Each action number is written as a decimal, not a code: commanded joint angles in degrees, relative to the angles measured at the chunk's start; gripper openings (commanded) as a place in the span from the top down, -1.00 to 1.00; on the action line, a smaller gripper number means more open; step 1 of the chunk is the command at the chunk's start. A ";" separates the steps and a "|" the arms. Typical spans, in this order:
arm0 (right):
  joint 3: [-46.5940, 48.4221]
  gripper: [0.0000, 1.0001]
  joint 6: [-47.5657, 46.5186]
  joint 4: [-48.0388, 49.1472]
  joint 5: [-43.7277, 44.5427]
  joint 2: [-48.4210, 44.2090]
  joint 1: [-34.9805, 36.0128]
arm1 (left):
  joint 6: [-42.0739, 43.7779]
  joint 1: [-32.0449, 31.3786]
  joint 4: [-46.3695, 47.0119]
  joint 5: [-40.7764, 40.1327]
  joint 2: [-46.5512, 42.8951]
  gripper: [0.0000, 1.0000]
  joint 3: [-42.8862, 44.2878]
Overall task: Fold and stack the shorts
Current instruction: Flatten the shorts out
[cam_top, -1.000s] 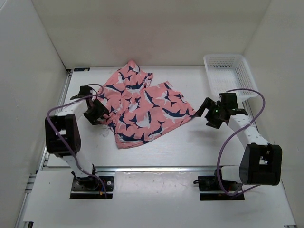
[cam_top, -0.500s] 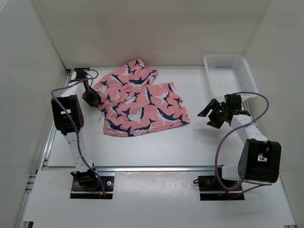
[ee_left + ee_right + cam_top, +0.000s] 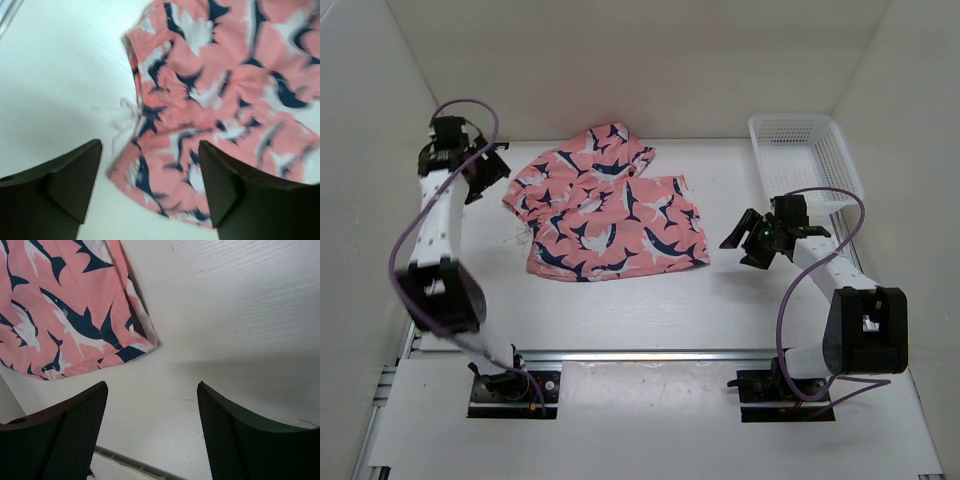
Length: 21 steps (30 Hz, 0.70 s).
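Coral-pink shark-printed fabric shorts point(image 3: 605, 215) are spread flat, left of the white plastic mesh basket point(image 3: 757, 150).
The right gripper point(image 3: 733, 252), near the basket, and the left gripper point(image 3: 492, 172), farthest from it, are held agape and empty.

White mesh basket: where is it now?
In the top external view, the white mesh basket sits at the far right, beyond the right gripper, right of the shorts.

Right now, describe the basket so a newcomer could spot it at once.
On the white table, look to the far right corner, just beyond the right claw. The basket sits there, a white mesh plastic tray, the only rigid container, apart from the pink shark-print shorts.
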 commanded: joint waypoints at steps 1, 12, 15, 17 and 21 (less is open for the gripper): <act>1.17 -0.53 1.29 1.17 -0.41 -0.38 1.17 | -1.90 0.81 -2.18 5.39 -12.32 -0.70 -12.88; 1.78 -0.53 1.82 1.17 0.12 -2.05 4.86 | -11.50 1.42 7.58 13.51 -17.88 -0.06 -42.10; 1.17 -0.53 1.82 0.65 0.12 -3.28 4.86 | -10.80 1.42 9.16 14.21 -14.98 -0.01 -42.63; 0.64 -0.53 1.82 0.65 0.12 -3.28 4.86 | -10.79 1.42 10.83 14.21 -12.79 -0.14 -42.63; 0.12 -0.53 2.34 0.65 0.12 -3.81 4.86 | -10.27 1.42 12.15 14.21 -7.95 -0.34 -42.10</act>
